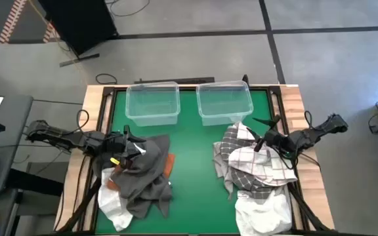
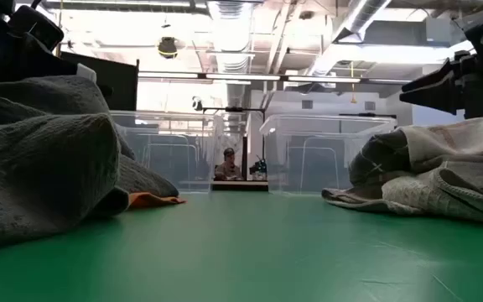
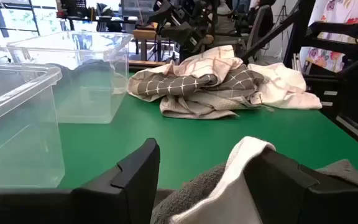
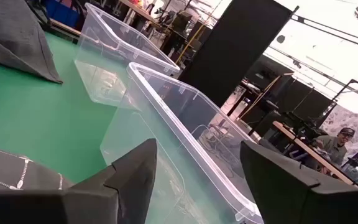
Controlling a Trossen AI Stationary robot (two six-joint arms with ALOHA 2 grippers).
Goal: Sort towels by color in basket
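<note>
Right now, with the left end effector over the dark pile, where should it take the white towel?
Grip the raised white fold standing between the open left end effector fingers, coming in nearly level from the side. It pokes up proud of the dark grey towel, so closing there likely lifts white alone.

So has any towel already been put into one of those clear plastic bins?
No, from above both clear bins show only bare plastic, while the towels lie in two heaps on the green table.
</note>
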